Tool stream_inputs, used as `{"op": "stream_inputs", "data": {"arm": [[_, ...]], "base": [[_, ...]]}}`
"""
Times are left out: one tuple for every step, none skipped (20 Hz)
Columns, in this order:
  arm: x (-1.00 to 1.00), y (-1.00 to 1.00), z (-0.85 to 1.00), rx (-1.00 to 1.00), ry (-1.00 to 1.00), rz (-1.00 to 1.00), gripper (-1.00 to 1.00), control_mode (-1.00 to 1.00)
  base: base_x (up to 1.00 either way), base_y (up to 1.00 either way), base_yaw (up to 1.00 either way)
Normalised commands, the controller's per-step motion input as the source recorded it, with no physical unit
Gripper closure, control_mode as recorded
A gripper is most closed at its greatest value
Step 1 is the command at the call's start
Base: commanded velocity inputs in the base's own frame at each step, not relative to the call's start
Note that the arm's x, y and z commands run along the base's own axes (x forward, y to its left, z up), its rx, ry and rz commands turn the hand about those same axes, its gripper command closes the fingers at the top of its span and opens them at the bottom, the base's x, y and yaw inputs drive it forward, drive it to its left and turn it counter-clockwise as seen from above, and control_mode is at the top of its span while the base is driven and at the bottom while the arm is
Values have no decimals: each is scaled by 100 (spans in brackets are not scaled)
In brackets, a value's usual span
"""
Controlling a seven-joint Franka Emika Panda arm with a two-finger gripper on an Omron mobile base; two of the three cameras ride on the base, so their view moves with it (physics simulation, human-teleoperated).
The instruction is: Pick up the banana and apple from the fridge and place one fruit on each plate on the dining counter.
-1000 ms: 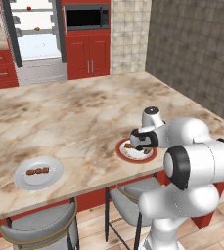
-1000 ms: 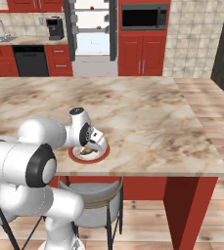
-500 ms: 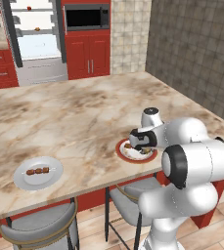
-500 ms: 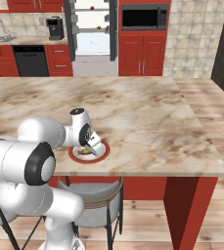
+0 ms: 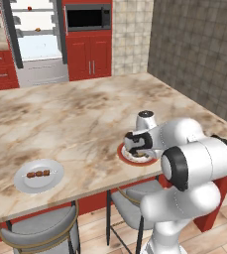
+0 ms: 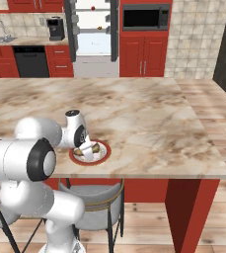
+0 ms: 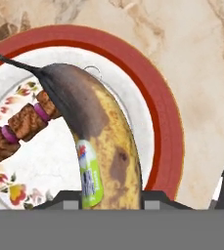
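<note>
My gripper (image 7: 111,197) is shut on the banana (image 7: 103,146), a yellow fruit with brown patches and a sticker. It is held low over the white plate with the wide red rim (image 7: 168,128), beside a brown skewer of food (image 7: 25,124). That plate (image 5: 121,153) lies near the front edge of the marbled dining counter (image 5: 75,114), with the gripper (image 5: 137,148) over it. The plain grey-white plate (image 5: 38,174) lies further left. A small red apple (image 6: 93,7) sits on the top shelf of the open fridge (image 6: 92,42).
An orange-brown item (image 6: 100,28) sits on a lower fridge shelf. Grey stools (image 5: 40,235) stand under the counter's front edge. A microwave (image 6: 144,17) sits in the red cabinets at the back, with a coffee machine (image 6: 56,28) to the left.
The hand has shifted only slightly over the red-rimmed plate. It stays shut on the banana.
</note>
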Motion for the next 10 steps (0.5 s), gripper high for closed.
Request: {"op": "stream_inputs", "data": {"arm": [[25,0,-17,0,0,-12,100,-100],[24,0,-20,0,0,-12,100,-100],[21,0,-22,0,0,-11,100,-100],[15,0,-26,0,0,-10,100,-100],[9,-7,-29,0,0,-10,100,-100],[5,-10,-29,0,0,-10,100,-100],[0,-9,-25,0,0,-10,100,-100],[0,0,-20,0,0,-10,100,-100],[0,0,-14,0,0,-9,100,-100],[0,0,-7,0,0,-6,100,-100]], "base": [[0,0,0],[0,0,0],[0,0,0],[0,0,0],[0,0,0],[0,0,0],[0,0,0],[0,0,0],[0,0,0],[0,0,0]]}}
